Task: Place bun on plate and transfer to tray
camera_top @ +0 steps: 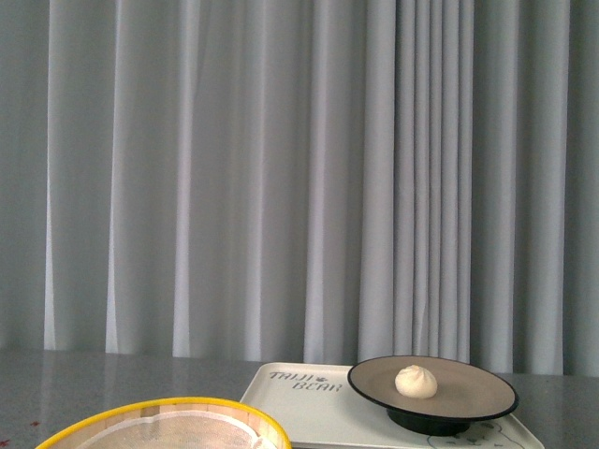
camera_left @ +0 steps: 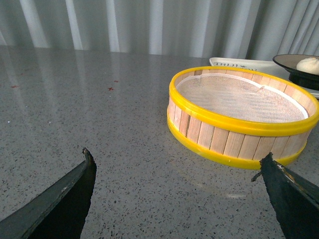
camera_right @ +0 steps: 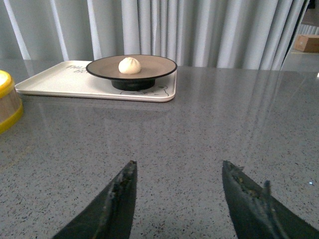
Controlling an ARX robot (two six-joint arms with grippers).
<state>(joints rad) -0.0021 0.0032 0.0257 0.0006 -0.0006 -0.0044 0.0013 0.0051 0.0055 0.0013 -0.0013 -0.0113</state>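
Yellow-rimmed wooden steamer basket (camera_top: 164, 426) near left. Cream-white bun (camera_top: 416, 382) on black-rimmed taupe plate (camera_top: 482, 385), on cream rectangular tray (camera_top: 309, 407). Speckled grey table (camera_right: 199, 129), pale curtains (camera_top: 234, 178). Left gripper (camera_left: 177, 172), right gripper (camera_right: 179, 174): spread, empty.

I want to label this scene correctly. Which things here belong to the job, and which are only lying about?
Belongs to the job:
bun
plate, holding the bun
tray, under the plate

Only lying about:
steamer basket, yellow-rimmed, nothing in it
grey curtain
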